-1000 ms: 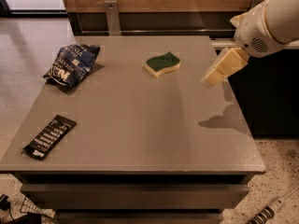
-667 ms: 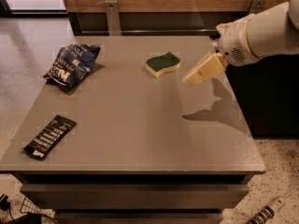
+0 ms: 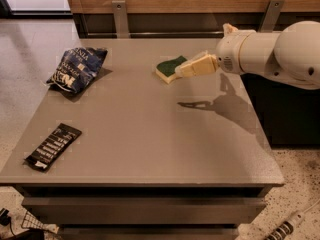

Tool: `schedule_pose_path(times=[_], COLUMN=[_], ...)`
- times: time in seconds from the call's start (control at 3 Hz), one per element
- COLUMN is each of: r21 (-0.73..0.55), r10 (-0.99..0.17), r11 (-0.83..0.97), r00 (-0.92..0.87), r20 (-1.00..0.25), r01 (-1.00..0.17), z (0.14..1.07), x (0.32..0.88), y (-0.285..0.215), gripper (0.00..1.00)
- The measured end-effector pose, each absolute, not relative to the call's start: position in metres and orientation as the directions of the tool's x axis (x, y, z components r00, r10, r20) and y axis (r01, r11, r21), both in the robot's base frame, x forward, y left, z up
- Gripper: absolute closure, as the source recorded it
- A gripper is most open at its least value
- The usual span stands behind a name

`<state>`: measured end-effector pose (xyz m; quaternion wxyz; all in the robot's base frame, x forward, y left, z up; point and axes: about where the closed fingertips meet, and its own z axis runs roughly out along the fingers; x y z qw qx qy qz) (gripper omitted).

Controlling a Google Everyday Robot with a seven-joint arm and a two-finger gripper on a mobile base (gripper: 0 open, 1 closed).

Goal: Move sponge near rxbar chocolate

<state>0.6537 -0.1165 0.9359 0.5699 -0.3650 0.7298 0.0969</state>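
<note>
The sponge, dark green on top with a pale yellow body, lies on the grey table at the back middle. The rxbar chocolate, a flat black wrapper with white lettering, lies near the table's front left corner. My gripper, with cream-coloured fingers, reaches in from the right on a white arm. It hovers well above the table, and its tips overlap the sponge's right end.
A puffy dark blue snack bag lies at the table's back left. A wooden wall panel with metal brackets runs behind the table. Speckled floor lies left and right of the table.
My gripper has moved left and slightly toward the back, from off the table's right side to the sponge's right end. The sponge, bar and bag have not moved.
</note>
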Motion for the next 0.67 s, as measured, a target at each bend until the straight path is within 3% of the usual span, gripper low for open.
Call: schedule_pose_path(times=[0.67], r21=[-0.233], r10=[-0.383], r11=[0.716], r00=[-0.092], r20=[-0.919], r01=[-0.658], z=[0.924], x=[0.666], y=[-0.114], gripper=[0.00])
